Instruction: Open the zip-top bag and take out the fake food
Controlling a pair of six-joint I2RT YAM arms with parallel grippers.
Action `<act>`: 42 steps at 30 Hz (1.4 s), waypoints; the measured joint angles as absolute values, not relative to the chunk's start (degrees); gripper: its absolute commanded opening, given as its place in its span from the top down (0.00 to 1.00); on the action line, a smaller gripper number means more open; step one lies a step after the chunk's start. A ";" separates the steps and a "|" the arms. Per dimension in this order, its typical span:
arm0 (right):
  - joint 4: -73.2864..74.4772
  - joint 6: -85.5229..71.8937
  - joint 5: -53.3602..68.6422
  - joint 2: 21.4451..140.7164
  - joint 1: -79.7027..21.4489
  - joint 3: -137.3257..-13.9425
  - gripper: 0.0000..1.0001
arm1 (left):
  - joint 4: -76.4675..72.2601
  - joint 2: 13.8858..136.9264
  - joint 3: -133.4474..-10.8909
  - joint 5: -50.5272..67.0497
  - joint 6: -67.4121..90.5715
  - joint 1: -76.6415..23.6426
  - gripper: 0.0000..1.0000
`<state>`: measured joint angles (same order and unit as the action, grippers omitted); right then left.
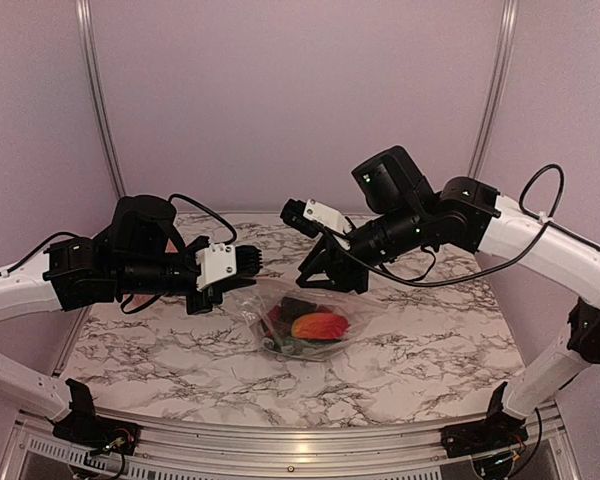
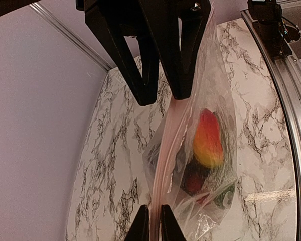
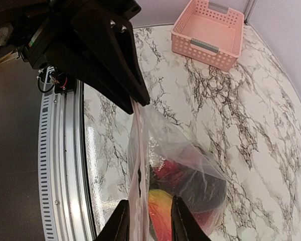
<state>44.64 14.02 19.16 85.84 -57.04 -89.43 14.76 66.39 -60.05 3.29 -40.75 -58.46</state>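
Left gripper: I read it as clamped on the zip-top bag, its fingers pressed together over one end of the whitish zip strip. Right gripper: fingers parted with a clear gap between them. The strip's other end reaches up into that gap and lies beside one finger, and I do not see it squeezed. The strip runs nearly straight from one gripper to the other, above the middle of the marble table. The clear body of the bag sags below it, and its loaded end hangs above the tabletop. Fake food: all inside the bag, bunched at the bottom, with a red-and-orange piece the plainest and darker red and green pieces crowded against it. I cannot tell whether the zip is sealed. Pink basket: at a table corner, well apart from the bag.
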 measured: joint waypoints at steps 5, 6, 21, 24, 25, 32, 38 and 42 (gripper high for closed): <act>44.82 13.98 16.60 86.15 -57.12 -89.47 0.80 | 14.74 66.39 -60.05 3.29 -40.75 -58.46 1.00; 45.01 13.96 16.08 86.28 -57.12 -89.56 0.81 | 14.74 66.39 -60.05 3.29 -40.75 -58.46 1.00; 48.66 14.04 11.97 91.13 -59.96 -93.30 0.90 | 14.17 66.39 -60.05 3.22 -40.73 -58.46 1.00; 49.41 13.93 10.92 92.14 -60.12 -93.97 1.00 | 14.00 66.39 -60.05 2.90 -40.73 -58.46 1.00; 49.43 14.17 10.55 92.27 -60.12 -94.04 1.00 | 14.00 66.39 -60.05 2.81 -40.75 -58.46 1.00; 47.57 11.92 5.41 92.25 -59.66 -94.02 1.00 | 10.04 65.60 -58.28 -0.10 -37.58 -58.46 0.61; 42.46 7.86 3.92 89.91 -52.93 -91.85 1.00 | 3.01 63.61 -55.79 -5.39 -31.70 -58.46 0.11; 39.20 5.34 2.59 87.50 -46.41 -90.80 1.00 | -0.93 63.44 -54.68 -8.67 -26.61 -57.95 0.01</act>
<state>39.20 5.34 2.59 87.50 -46.41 -90.80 -0.93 63.44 -54.68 -8.67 -26.61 -57.95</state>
